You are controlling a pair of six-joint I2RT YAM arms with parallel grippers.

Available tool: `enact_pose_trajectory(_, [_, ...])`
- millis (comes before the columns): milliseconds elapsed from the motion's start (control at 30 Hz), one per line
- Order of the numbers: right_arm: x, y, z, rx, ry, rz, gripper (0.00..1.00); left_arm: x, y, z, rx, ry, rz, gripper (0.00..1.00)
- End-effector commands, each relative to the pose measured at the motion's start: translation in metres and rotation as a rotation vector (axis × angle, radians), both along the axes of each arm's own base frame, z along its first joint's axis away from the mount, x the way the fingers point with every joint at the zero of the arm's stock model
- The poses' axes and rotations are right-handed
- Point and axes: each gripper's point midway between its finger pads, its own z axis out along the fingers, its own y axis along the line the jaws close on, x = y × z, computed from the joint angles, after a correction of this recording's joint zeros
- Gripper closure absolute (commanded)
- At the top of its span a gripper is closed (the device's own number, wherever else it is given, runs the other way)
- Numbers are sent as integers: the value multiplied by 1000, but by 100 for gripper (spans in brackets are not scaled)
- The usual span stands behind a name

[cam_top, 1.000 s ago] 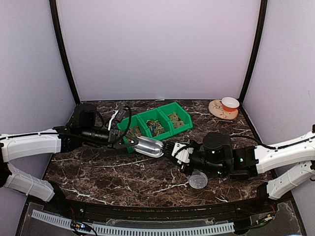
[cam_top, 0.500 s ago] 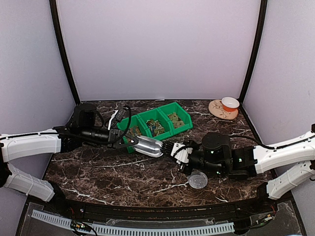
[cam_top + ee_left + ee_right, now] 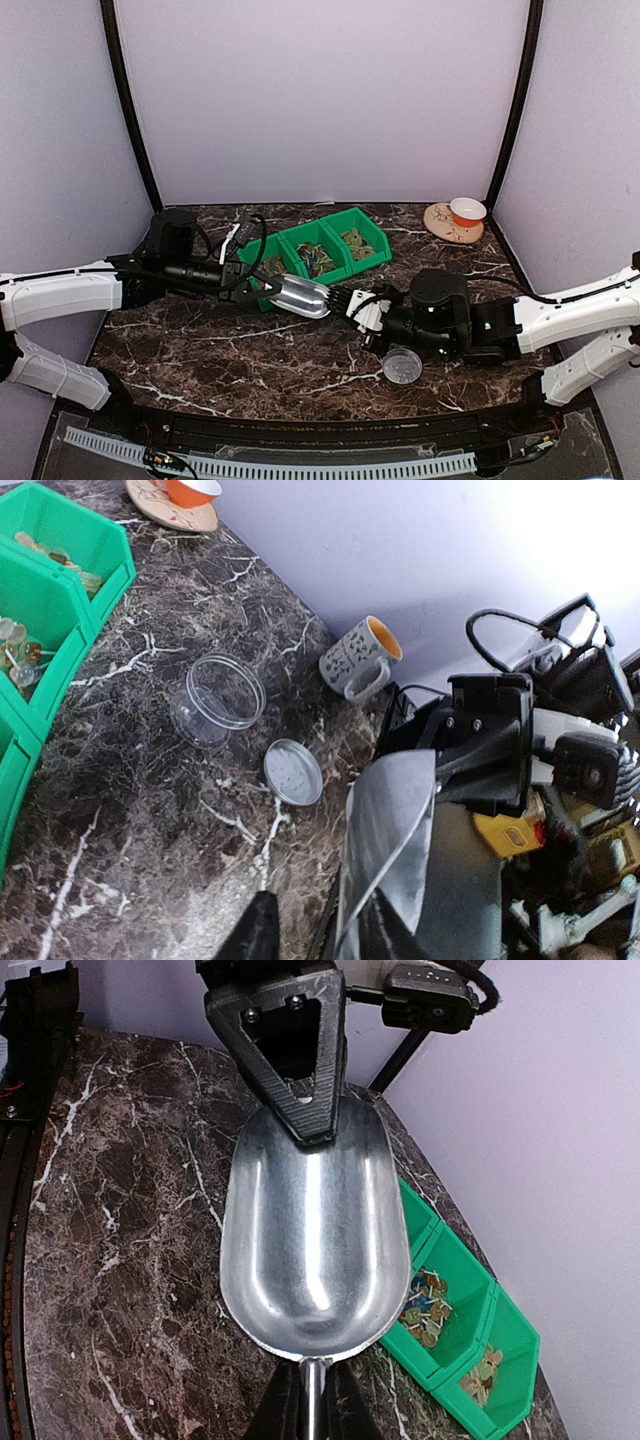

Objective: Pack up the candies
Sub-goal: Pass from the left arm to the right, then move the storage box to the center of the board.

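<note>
Scoop (image 3: 300, 296) nudged slightly left, spanning both arms.
The right gripper (image 3: 350, 303) is clamped on its handle. The left gripper (image 3: 268, 290) straddles the front rim, though I cannot tell whether it pinches. This looks like a handover, with the bowl empty. The candies (image 3: 320, 258), tiny wrapped pieces in mixed colours, lie in the green bins (image 3: 372, 262) just behind.
</note>
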Motion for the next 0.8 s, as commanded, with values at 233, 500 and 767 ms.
enact_pose_trajectory(233, [27, -8, 25, 117, 70, -157, 100, 47, 25, 28, 138, -164, 169, 32])
enact_pose_trajectory(500, [60, -32, 22, 167, 149, -317, 100, 113, 71, 19, 324, -194, 424, 2])
enact_pose_trajectory(767, [81, -48, 5, 136, 210, -413, 100, 169, 120, 4, 674, -292, 620, 1])
